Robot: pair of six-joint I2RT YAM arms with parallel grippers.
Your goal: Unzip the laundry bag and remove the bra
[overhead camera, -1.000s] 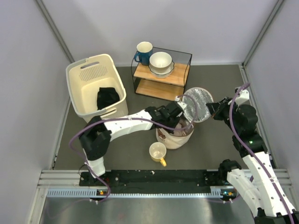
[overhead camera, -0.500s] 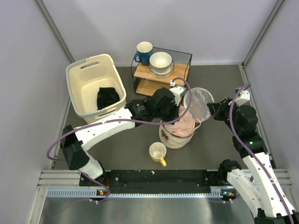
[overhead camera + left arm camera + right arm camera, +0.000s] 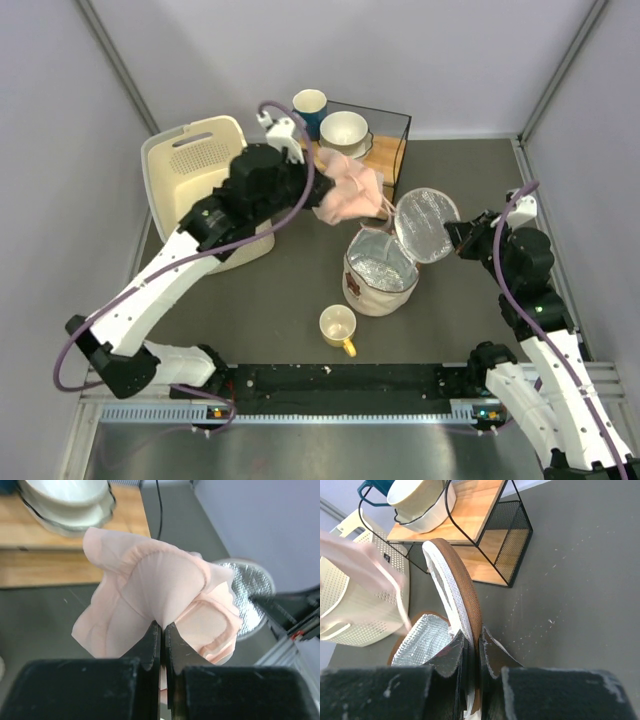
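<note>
the bra [image 3: 350, 192] hangs in the air to the upper left of the laundry bag [image 3: 380, 280], out of the bag, showing only soft pink fabric and a thin strap. the left gripper [image 3: 162, 630] is pinched closed on a fold of it. the bag stands upright with its mouth wide and its silvery lining on show. its round lid [image 3: 423, 222] is tipped up at the bag's far right side. the right gripper [image 3: 472, 642] is clamped on the brown rim of that lid. a yellow mug [image 3: 338, 327] sits just in front of the bag. a wire shelf [image 3: 392, 150] with a bowl [image 3: 343, 130] stands behind the bag, and a cream basket [image 3: 195, 155] is well off to the bag's left.
</note>
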